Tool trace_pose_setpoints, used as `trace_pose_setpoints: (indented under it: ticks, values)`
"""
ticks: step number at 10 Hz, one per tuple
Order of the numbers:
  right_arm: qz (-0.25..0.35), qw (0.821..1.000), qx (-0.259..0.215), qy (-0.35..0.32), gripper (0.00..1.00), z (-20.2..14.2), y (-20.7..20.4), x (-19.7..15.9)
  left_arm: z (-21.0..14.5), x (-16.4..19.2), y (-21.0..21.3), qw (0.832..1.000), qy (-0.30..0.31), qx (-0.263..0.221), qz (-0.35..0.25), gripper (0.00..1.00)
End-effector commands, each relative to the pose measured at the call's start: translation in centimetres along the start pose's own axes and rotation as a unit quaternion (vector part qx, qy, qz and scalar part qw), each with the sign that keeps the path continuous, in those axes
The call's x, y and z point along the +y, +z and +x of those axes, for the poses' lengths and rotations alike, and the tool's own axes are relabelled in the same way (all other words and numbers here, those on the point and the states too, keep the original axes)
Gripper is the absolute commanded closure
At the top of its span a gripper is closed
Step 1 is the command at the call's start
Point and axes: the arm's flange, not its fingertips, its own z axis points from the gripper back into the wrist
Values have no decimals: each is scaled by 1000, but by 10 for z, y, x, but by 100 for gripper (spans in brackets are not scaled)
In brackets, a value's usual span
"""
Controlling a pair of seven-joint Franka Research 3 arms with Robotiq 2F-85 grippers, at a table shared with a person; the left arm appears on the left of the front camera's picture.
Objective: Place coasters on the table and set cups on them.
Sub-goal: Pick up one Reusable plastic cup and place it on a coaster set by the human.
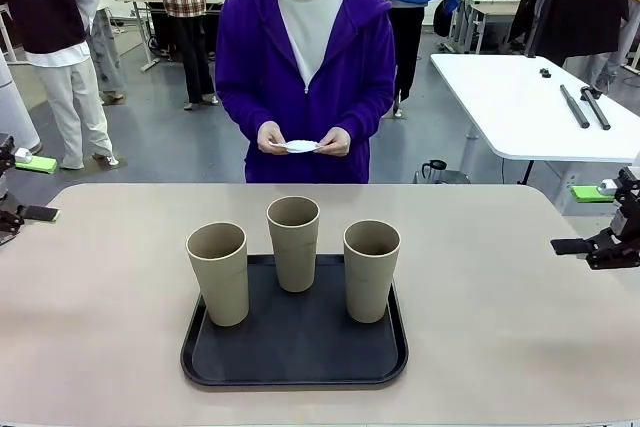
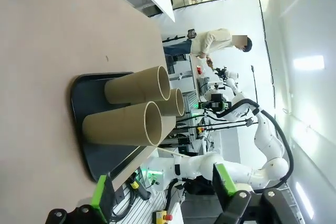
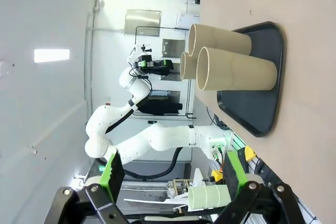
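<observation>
**Left gripper point(image 2: 163, 187) and right gripper point(image 3: 173, 174) spread wide, nothing held**

In each wrist view the black, green-padded fingers stand far apart with only air between them. In the front view both grippers hover well above their own ends of the large beige-tan table point(image 1: 100, 297), well apart from the black rectangular tray point(image 1: 295, 379) near its middle. On that tray stand the cups: three tall, tapered, tan-brown matte tumblers, upright, empty and not touching, one at the back point(image 1: 293, 242) and two nearer at left point(image 1: 218, 272) and right point(image 1: 371, 269). Beyond the far edge a person in a purple hooded jacket point(image 1: 305, 57) holds the small white coasters point(image 1: 299, 146) flat between both hands point(image 1: 335, 140); their number cannot be told
</observation>
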Motion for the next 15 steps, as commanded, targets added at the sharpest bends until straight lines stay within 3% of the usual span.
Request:
trace_pose_setpoints:
  ticks: [1,2,15]
  values:
    - [-5,999,17,27,0,-16,-10,4,-17,-6,-6,1000,14,7,5,0]
    - [0,1000,0,0,0,0,0,0,0,0,0,1000,0,0,0,0]
    - [0,1000,0,0,0,0,0,0,0,0,0,1000,0,0,0,0]
